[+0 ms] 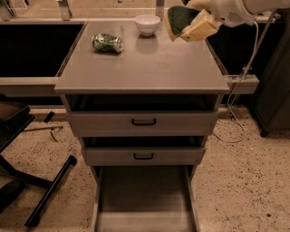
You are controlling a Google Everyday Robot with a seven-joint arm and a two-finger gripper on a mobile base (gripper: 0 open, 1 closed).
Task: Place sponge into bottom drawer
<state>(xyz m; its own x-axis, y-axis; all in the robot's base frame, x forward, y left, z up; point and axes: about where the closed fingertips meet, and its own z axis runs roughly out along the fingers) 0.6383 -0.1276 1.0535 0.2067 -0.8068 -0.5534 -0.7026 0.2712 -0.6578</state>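
**Pincer grips the sponge above the far right of the bench**

Nearest the camera, the bottom drawer stands pulled out at floor level, its flat grey floor bare between low side walls. Above it sit two grey drawers with black handles, the lower one and the upper one, both partly open. To the left, a black chair base lies on the speckled floor. To the right, a pale cable hangs down beside the bench.

On the bench top, a crushed green can lies on its side toward the far left. A white bowl stands at the back edge, near the middle.

Farthest back, the white arm enters from the upper right corner and reaches leftward. Its cream fingers close on the sponge from above and below. The sponge is held off the bench top, tilted on edge, with its dark green face toward the camera and the yellow foam showing along the left rim. It hangs just right of the bowl and well apart from the bottom drawer.
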